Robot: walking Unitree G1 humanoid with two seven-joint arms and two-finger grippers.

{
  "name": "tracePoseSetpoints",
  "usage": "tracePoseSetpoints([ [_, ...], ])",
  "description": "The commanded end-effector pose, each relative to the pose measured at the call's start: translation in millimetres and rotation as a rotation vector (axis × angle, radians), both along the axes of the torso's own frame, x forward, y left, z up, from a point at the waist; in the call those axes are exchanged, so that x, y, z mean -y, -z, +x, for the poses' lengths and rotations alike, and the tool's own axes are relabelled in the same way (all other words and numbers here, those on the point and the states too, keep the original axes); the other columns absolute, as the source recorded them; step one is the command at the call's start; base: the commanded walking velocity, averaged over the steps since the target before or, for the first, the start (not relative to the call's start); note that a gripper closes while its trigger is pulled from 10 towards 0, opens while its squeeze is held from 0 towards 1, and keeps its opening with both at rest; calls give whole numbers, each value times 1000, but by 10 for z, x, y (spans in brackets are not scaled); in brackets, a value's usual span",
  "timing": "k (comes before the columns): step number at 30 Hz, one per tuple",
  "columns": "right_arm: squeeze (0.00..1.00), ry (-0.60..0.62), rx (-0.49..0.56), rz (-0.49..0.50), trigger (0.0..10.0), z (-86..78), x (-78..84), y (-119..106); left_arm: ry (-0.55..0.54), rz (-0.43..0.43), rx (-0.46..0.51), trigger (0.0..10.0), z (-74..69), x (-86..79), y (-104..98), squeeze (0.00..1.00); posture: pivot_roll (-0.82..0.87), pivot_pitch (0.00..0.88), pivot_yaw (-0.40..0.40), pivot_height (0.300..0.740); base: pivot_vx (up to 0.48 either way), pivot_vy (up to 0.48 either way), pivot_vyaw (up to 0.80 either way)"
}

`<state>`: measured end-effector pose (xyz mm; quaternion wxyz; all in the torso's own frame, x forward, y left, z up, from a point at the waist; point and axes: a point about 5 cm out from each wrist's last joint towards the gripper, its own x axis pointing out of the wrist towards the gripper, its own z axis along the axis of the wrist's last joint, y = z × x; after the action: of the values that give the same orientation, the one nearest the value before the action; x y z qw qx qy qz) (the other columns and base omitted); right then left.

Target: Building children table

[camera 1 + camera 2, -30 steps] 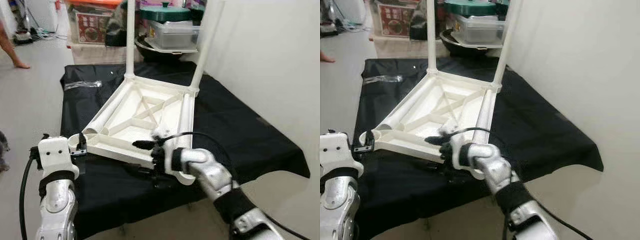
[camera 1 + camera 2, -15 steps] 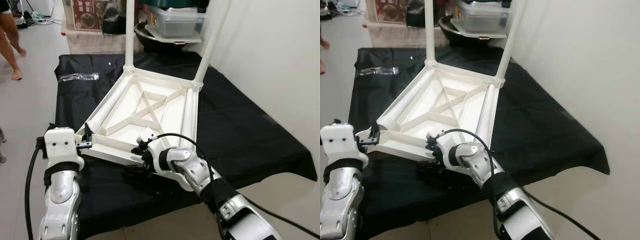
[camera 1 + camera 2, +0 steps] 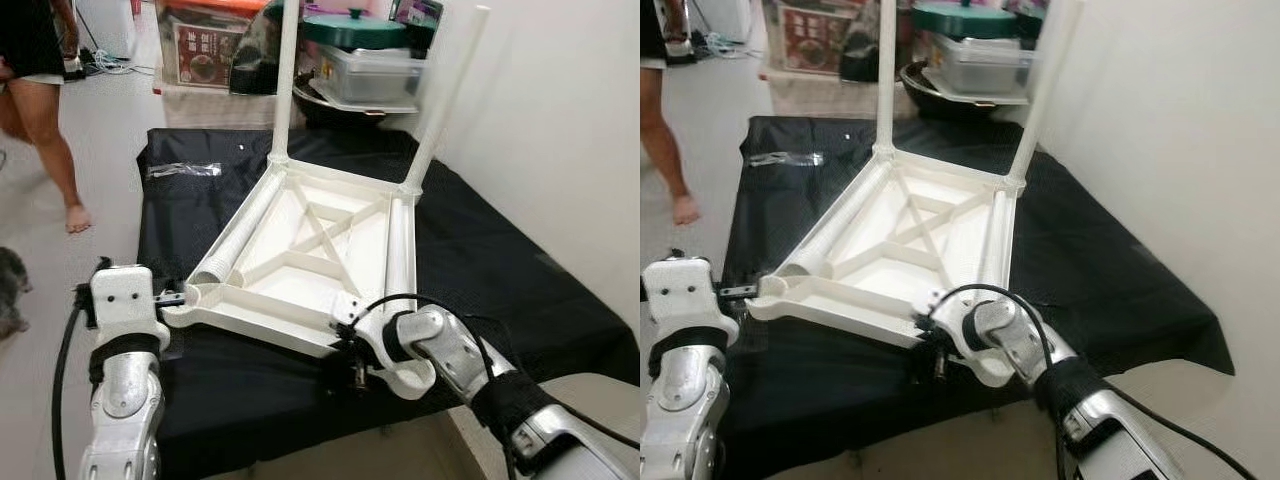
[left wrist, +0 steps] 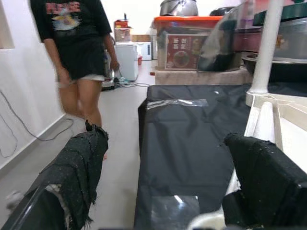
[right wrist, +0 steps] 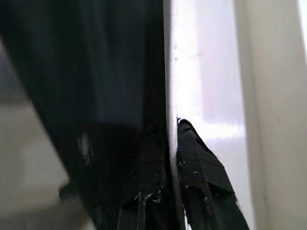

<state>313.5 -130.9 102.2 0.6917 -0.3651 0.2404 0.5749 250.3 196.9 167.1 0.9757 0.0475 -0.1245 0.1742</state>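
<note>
The fingers (image 5: 192,163) of the right gripper (image 3: 355,372) were pressed together on the thin near rim of the white children's table (image 3: 310,250), one finger on each face of the edge, pointing down at the near right corner. The fingers (image 4: 81,163) of the left gripper (image 3: 172,297) stood wide apart, one black pad near the table's near left corner socket, the other out over the floor (image 3: 60,260).

Half a second before, the right gripper sat farther left along the near rim with its wrist turned up; it had since slid toward the right corner and rolled so the fingers hung below the rim. The left gripper had stayed by the left corner. The camera had also lifted, showing more of the room.

The right arm reached in from the lower right, elbow bent, forearm crossing the black cloth (image 3: 500,250) on the counter. The left arm stood upright at the counter's near left edge.

The table lay upside down on the cloth, two legs (image 3: 287,70) fitted upright at its far corners, two more lying inside along its side rails.

The left wrist view showed a person (image 4: 76,57) in dark clothes walking on the floor, and a clear plastic bag (image 4: 177,102) on the cloth; the right wrist view showed the pinch on the rim up close.
</note>
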Motion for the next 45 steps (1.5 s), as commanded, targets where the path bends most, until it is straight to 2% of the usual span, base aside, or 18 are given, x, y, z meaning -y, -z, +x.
tracePoseSetpoints([
  [1, 0, -58, -62, -261, 0, -106, 401, 243, 15, -2, -7, 10000, 9, 56, 21, 0, 92, 0, -165, 740, 0, 0, 0],
  [4, 0, -65, -51, -325, 0, -72, 578, 203, 16, -3, -6, 10000, 7, 59, 19, 0, 88, 0, -168, 740, 0, 0, 0],
  [5, 0, -73, -12, -422, 0, -18, 801, 145, 16, -4, -5, 10000, 3, 61, 18, 0, 84, 0, -170, 740, 0, 0, 0],
  [8, 0, -73, -12, -422, 0, -18, 801, 145, 16, -4, -5, 10000, 3, 61, 18, 0, 84, 0, -170, 740, 0, 0, 0],
  [9, 0, 13, 60, -654, 0, 66, 1347, 35, 17, -6, -2, 10000, -4, 71, 14, 0, 86, 0, -171, 740, 0, 0, 0],
  [10, 0, 13, 60, -654, 0, 66, 1347, 35, 17, -6, -2, 10000, -4, 71, 14, 0, 86, 0, -171, 740, 0, 0, 0],
  [13, 0, 73, 101, -812, 0, 59, 1707, -56, 20, -8, -2, 10000, -3, 81, 14, 0, 86, 0, -170, 740, 0, 0, 0],
  [16, 0, 73, 101, -812, 0, 59, 1707, -56, 20, -8, -2, 10000, -3, 81, 14, 0, 86, 0, -170, 740, 0, 0, 0],
  [20, 0, 93, 169, -905, 0, 61, 1893, -145, 25, -6, -5, 10000, 4, 89, 21, 0, 85, 0, -169, 740, 0, 0, 0],
  [21, 0, 111, 226, -913, 0, 107, 1899, -194, 26, -4, -7, 10000, 6, 89, 25, 0, 90, 0, -168, 740, 0, 0, 0],
  [22, 0, 138, 288, -876, 9608, 178, 1834, -232, 27, -3, -9, 10000, 8, 88, 28, 0, 90, 0, -167, 740, 0, 0, 0],
  [24, 0, 138, 288, -876, 9608, 178, 1834, -232, 27, -3, -9, 10000, 8, 88, 28, 0, 90, 0, -167, 740, 0, 0, 0],
  [26, 0, 187, 425, -745, 10000, 355, 1590, -310, 30, 1, -13, 10000, 8, 88, 31, 0, 96, 0, -163, 740, 0, 0, 0],
  [27, 0, 187, 425, -745, 10000, 355, 1590, -310, 30, 1, -13, 10000, 8, 88, 31, 0, 96, 0, -163, 740, 0, 0, 0],
  [28, 1000, 204, 470, -668, 10000, 429, 1467, -352, 31, 3, -15, 10000, 9, 86, 34, 0, 99, 0, -161, 740, 0, 0, 0],
  [37, 1000, 151, 512, -501, 10000, 548, 1198, -536, 34, 5, -19, 10000, -9, 81, 43, 0, 102, 0, -159, 740, 0, 0, 0],
  [43, 1000, 78, 510, -274, 10000, 591, 1022, -1023, 36, 9, -16, 10000, -24, 79, 38, 0, 97, 0, -151, 740, 0, 0, 0],
  [45, 1000, 78, 510, -274, 10000, 591, 1022, -1023, 36, 9, -16, 10000, -24, 79, 38, 0, 97, 0, -151, 740, 0, 0, 0],
])
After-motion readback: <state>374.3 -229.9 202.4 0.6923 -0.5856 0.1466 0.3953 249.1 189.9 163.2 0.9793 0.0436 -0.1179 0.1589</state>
